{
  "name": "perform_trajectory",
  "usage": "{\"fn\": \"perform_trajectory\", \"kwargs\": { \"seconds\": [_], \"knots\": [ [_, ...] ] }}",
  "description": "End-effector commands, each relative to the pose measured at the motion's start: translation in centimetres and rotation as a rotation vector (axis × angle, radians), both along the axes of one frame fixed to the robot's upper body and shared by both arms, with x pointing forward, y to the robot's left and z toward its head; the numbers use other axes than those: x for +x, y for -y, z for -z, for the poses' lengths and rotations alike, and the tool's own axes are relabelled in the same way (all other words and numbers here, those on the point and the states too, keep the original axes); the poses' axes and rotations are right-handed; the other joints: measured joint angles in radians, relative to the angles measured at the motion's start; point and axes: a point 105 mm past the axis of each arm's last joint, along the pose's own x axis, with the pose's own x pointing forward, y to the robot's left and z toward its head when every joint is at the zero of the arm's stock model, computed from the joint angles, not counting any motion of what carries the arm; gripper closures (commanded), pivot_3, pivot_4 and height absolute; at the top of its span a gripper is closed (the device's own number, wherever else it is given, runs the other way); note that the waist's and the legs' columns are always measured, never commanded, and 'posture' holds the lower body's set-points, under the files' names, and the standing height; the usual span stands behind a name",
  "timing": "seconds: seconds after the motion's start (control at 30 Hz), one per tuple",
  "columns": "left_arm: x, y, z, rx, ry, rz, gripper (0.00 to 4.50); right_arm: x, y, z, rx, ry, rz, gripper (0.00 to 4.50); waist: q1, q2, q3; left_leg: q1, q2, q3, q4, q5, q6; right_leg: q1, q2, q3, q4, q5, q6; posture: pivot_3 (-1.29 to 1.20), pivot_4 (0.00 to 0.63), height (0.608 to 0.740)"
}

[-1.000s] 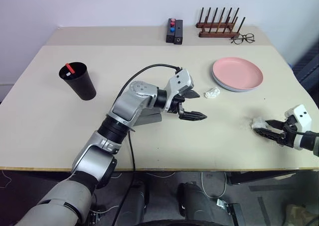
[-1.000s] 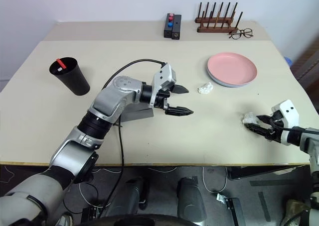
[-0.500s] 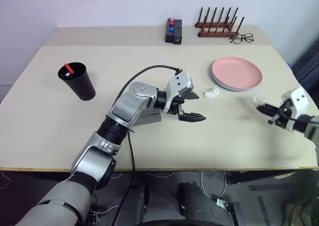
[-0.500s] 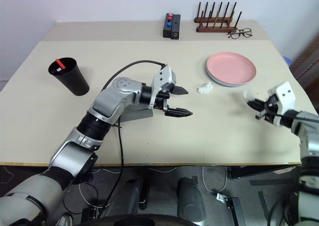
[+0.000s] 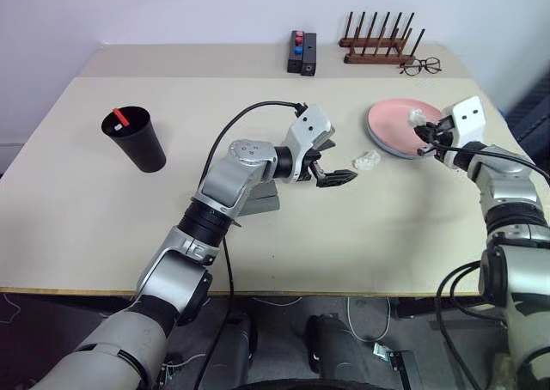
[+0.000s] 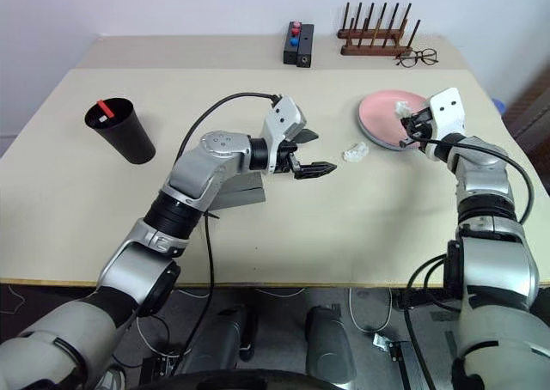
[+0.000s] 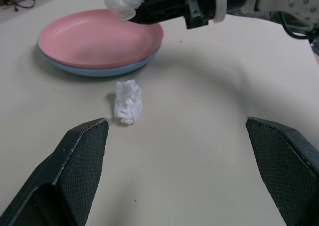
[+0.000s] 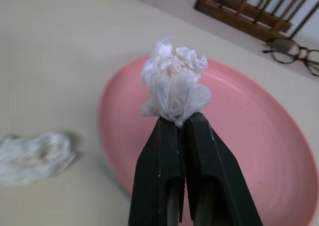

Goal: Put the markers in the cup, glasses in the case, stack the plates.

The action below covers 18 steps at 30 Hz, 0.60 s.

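Beige tabletop (image 5: pixel 94 201) stretches across the scene, and at its left side stands the black cup (image 5: pixel 137 139) with a red-ended marker (image 5: pixel 121 117) already poking out of it. Toward the middle, the grey case (image 5: pixel 258 199) lies on the table, mostly hidden under the left forearm; whether the sunglasses are inside cannot be told. The left gripper (image 5: pixel 328 168) hovers just past it with its two black fingers spread wide and nothing between them, pointing toward a crumpled tissue (image 5: pixel 366 160) lying on the table near the plates. Further right, the pink plate (image 7: pixel 99 39) sits stacked on the light blue plate (image 7: pixel 97 70), so that part of the task looks done. The right gripper (image 6: pixel 411 125) is over the pink plate's near rim, fingers pinched tight on a second tissue wad (image 8: pixel 174 89) held above the dish. If the wad is meant for the plate, the sound way is to carry it over the centre before letting go, so it does not roll off the shallow rim. Along the back edge sit a button box (image 5: pixel 301 53), a wooden rack (image 5: pixel 378 42) and wire-rimmed spectacles (image 5: pixel 418 66).
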Motion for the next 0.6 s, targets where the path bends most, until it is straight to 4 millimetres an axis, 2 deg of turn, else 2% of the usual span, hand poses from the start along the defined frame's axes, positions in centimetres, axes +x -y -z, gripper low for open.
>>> {"fn": "perform_trajectory", "kwargs": {
  "seconds": [0.03, 0.1, 0.27, 0.43, 0.6],
  "knots": [
    [0.1, -0.8, -1.7, -0.025, 0.051, -0.037, 0.0, 0.8, -0.2, -1.5, -0.021, 0.041, 0.041, 3.88, -0.001, 0.0, 0.0, 0.0, 0.0, 0.0, 0.0, 0.0, 0.0, 0.0, 0.0, 0.0, 0.0, 0.0, 0.0, 0.0, 0.15, 0.74],
    [0.1, -1.3, -1.6, -0.021, 0.046, -0.054, 0.0, 1.1, -0.6, -1.3, -0.025, 0.031, 0.04, 3.16, -0.003, 0.0, 0.0, 0.0, 0.0, 0.0, 0.0, 0.0, 0.0, 0.0, 0.0, 0.0, 0.0, 0.0, 0.0, 0.0, 0.15, 0.74],
    [0.1, -2.0, -1.2, -0.015, 0.032, -0.079, 0.0, 1.3, -1.1, -1.6, 0.0, 0.053, 0.029, 0.67, -0.004, 0.0, 0.0, 0.0, 0.0, 0.0, 0.0, 0.0, 0.0, 0.0, 0.0, 0.0, 0.0, 0.0, 0.0, 0.0, 0.15, 0.74],
    [0.5, -3.0, -0.7, -0.005, 0.012, -0.102, 0.0, 1.1, -2.9, -2.4, 0.083, 0.081, -0.102, 0.67, -0.004, 0.0, 0.0, 0.0, 0.0, 0.0, 0.0, 0.0, 0.0, 0.0, 0.0, 0.0, 0.0, 0.0, 0.0, 0.0, 0.15, 0.74],
    [0.9, -3.9, 0.0, 0.015, -0.016, -0.112, 0.0, -0.1, -5.7, -1.3, 0.13, 0.012, -0.34, 0.67, -0.006, 0.0, 0.0, 0.0, 0.0, 0.0, 0.0, 0.0, 0.0, 0.0, 0.001, 0.0, 0.0, 0.0, 0.0, 0.0, 0.15, 0.74]
  ]
}}
